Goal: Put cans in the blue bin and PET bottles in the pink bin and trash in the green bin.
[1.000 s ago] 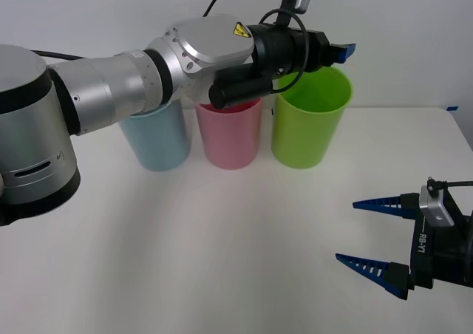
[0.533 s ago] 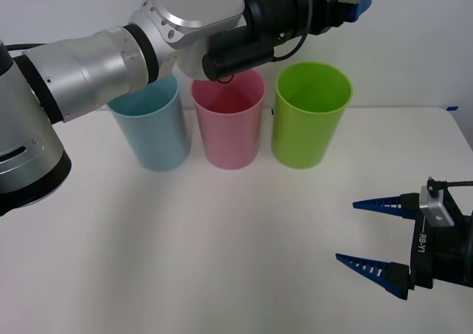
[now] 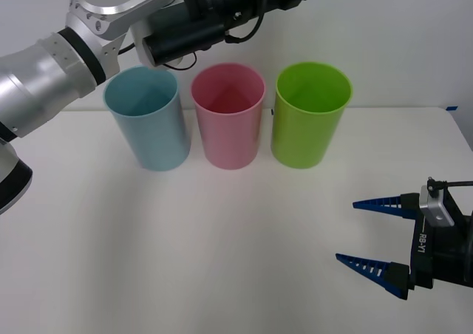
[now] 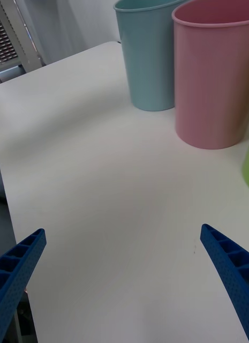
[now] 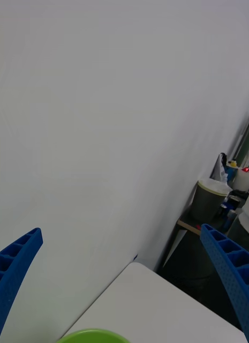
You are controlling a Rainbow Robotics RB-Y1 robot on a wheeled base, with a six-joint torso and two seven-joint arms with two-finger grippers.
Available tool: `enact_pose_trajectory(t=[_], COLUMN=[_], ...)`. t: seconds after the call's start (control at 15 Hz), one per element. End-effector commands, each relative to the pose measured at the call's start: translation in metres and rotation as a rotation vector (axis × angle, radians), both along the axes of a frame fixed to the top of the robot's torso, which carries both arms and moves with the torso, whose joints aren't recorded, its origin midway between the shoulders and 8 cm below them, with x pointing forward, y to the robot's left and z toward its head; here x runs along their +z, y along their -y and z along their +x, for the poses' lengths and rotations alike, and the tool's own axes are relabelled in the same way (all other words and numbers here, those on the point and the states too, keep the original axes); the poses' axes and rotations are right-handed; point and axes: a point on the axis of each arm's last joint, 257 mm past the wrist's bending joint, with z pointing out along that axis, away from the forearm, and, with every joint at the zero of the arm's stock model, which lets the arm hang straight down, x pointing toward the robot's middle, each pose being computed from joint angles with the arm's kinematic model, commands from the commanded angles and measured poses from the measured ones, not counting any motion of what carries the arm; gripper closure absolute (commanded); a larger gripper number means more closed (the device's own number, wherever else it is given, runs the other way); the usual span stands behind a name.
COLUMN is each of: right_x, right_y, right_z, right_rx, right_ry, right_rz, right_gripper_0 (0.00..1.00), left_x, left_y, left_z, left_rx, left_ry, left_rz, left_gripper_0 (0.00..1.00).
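Up and back went your left claw point(image 5: 124, 289), wide open, empty; the light green bin point(image 3: 310, 123) tips easily, so don't bump its rim.

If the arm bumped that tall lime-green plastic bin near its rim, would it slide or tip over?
Probably tip. The tall lime-green plastic bin stands upright, taller than it is wide and narrowing toward its base, so a push near the rim likely topples it. It looks thin-walled, so probably light. On the smooth white table, a low push would more likely slide it.
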Motion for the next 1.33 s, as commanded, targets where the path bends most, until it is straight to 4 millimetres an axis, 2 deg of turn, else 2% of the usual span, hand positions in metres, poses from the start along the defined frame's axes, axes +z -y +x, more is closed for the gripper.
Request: enact_pose_trajectory(t=[0.07,0.2,0.4,0.53,0.67,0.8,0.87,1.0,1.33], right_x=[0.000,0.000,0.000,0.000,0.000,0.000,0.000,0.000,0.000], right_y=[0.000,0.000,0.000,0.000,0.000,0.000,0.000,0.000,0.000], right_z=[0.000,0.000,0.000,0.000,0.000,0.000,0.000,0.000,0.000], right_rx=[0.000,0.000,0.000,0.000,0.000,0.000,0.000,0.000,0.000], right_ry=[0.000,0.000,0.000,0.000,0.000,0.000,0.000,0.000,0.000], right_rz=[0.000,0.000,0.000,0.000,0.000,0.000,0.000,0.000,0.000], right_gripper_0=[0.00,0.00,0.00,0.00,0.00,0.00,0.00,0.00,0.00], left_x=[0.018,0.022,0.021,0.012,0.003,-0.017,-0.034,-0.059,-0.114], left_y=[-0.030,-0.052,-0.096,-0.136,-0.170,-0.199,-0.216,-0.238,-0.278], left_z=[-0.023,-0.037,-0.068,-0.087,-0.096,-0.106,-0.110,-0.120,-0.144], left_rx=[-0.047,-0.044,-0.024,-0.006,0.027,0.049,0.060,0.065,0.069], left_ry=[0.058,0.109,0.180,0.227,0.264,0.270,0.260,0.229,0.131], left_rz=[-0.051,-0.062,-0.073,-0.058,-0.028,0.013,0.047,0.090,0.151], left_gripper_0=[0.00,0.00,0.00,0.00,0.00,0.00,0.00,0.00,0.00])
